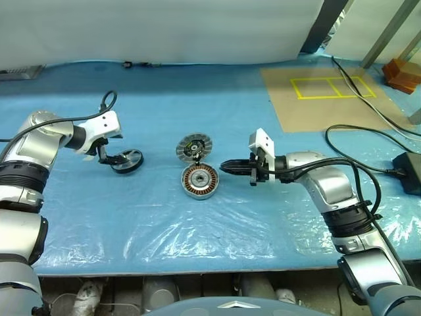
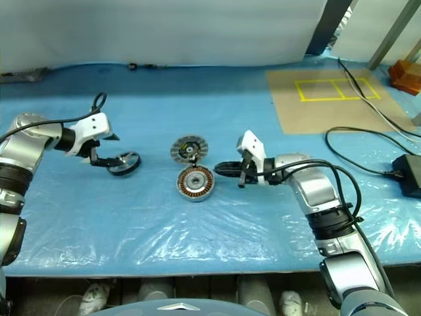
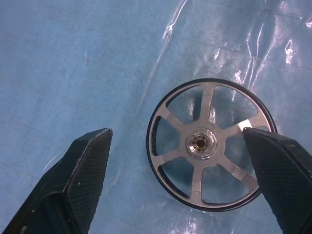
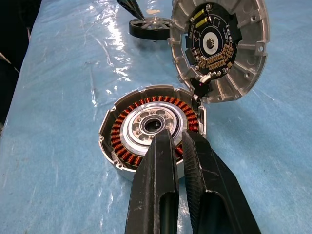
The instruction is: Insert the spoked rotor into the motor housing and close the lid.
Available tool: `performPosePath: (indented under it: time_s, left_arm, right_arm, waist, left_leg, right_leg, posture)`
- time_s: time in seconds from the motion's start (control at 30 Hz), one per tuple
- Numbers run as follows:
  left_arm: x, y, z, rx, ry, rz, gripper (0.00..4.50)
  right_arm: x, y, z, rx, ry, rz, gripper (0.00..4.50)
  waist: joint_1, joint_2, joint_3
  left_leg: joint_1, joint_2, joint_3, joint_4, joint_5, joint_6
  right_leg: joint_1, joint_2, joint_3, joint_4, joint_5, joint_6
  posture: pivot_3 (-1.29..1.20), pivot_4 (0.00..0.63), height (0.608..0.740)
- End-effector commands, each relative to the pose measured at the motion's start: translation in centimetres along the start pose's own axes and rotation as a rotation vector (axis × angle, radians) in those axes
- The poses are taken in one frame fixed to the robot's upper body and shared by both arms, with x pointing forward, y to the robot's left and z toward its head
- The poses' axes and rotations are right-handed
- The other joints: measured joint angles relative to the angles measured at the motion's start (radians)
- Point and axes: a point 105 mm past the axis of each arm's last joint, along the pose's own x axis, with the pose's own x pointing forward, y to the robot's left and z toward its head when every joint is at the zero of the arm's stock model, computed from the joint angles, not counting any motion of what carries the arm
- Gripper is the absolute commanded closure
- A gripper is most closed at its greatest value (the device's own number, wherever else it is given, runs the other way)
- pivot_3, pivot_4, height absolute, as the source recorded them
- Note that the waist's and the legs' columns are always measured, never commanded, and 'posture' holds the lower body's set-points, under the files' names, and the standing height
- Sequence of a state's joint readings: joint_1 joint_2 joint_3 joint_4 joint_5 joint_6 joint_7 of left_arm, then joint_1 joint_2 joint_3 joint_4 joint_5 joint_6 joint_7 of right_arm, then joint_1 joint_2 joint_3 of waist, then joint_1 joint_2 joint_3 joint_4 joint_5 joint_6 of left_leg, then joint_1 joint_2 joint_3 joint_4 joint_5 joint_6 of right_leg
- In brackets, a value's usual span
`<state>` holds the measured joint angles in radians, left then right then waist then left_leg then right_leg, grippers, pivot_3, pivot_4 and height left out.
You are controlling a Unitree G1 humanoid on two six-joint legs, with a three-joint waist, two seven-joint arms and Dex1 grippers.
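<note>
Right gripper (image 4: pixel 178 141) sits closest to my lens, its two black fingers pressed together with nothing between them, tips hovering just at the near rim of the motor housing (image 4: pixel 152 127). That housing lies flat on the blue plastic sheet (image 1: pixel 164 224), copper windings exposed all round a bare silver hub, so no rotor is seated yet. Lid (image 4: pixel 219 46) stands tilted up at the far edge of the housing, dark circuit face toward me, joined to the housing by a short wire; it is not closed.

Over on my left arm, the left gripper (image 3: pixel 178 161) is spread wide, fingers straddling the spoked rotor (image 3: pixel 209 144) without closing on it; one pad overlaps the ring's edge from this angle, and I cannot tell whether it touches. Rotor lies flat on the sheet, well apart from the housing, off to the robot's left.

My reading of progress: nothing is assembled so far. Pickup of the rotor looks to be the step in hand. Left to do: grasp, carry across, drop it over the hub, then fold the lid down.
</note>
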<state>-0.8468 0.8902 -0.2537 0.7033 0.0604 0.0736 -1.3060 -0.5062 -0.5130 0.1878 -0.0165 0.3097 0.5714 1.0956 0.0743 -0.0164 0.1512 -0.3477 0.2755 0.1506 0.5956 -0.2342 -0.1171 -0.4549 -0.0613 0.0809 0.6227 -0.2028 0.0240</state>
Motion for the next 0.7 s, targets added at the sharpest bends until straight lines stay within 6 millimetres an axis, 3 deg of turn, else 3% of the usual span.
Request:
performPosePath:
  time_s: [0.03, 0.07, 0.23, 0.7]
  left_arm:
    - [-0.5, 0.4, 1.1, 0.029, -0.04, 0.003, 0.0]
    - [-0.5, 0.4, 1.2, 0.031, -0.045, 0.0, 0.0]
    - [-0.4, 0.2, 1.4, 0.039, -0.058, -0.007, 1.57]
    - [0.7, -1.0, -0.3, 0.037, -0.006, -0.044, 1.57]
  right_arm:
    - [-0.5, 0.2, 1.0, -0.032, -0.026, -0.011, 4.21]
    - [-0.5, 0.2, 1.0, -0.031, -0.026, -0.013, 4.21]
    - [-0.4, -0.1, 0.8, -0.032, -0.017, -0.018, 4.25]
    - [-0.5, -0.3, 0.2, -0.022, 0.016, -0.033, 4.25]
  waist:
    - [0.003, 0.0, 0.0]
    - [0.003, 0.0, 0.0]
    - [0.004, 0.0, 0.0]
    - [0.006, 0.0, 0.0]
  left_leg:
    - [0.0, 0.0, 0.0, 0.0, 0.0, 0.0]
    - [0.0, 0.0, 0.0, 0.0, 0.0, 0.0]
    - [-0.001, 0.0, 0.0, 0.0, 0.0, 0.0]
    - [-0.001, 0.0, -0.001, 0.0, 0.0, 0.0]
  right_leg:
    - [0.0, 0.0, 0.0, 0.0, 0.0, 0.0]
    - [0.0, 0.0, 0.0, 0.0, 0.0, 0.0]
    - [0.0, 0.0, 0.0, 0.0, 0.0, 0.0]
    - [0.0, 0.0, 0.0, 0.0, 0.0, 0.0]
  posture:
    - [0.0, 0.15, 0.74]
    - [0.0, 0.15, 0.74]
    - [0.0, 0.15, 0.74]
    - [0.0, 0.15, 0.74]
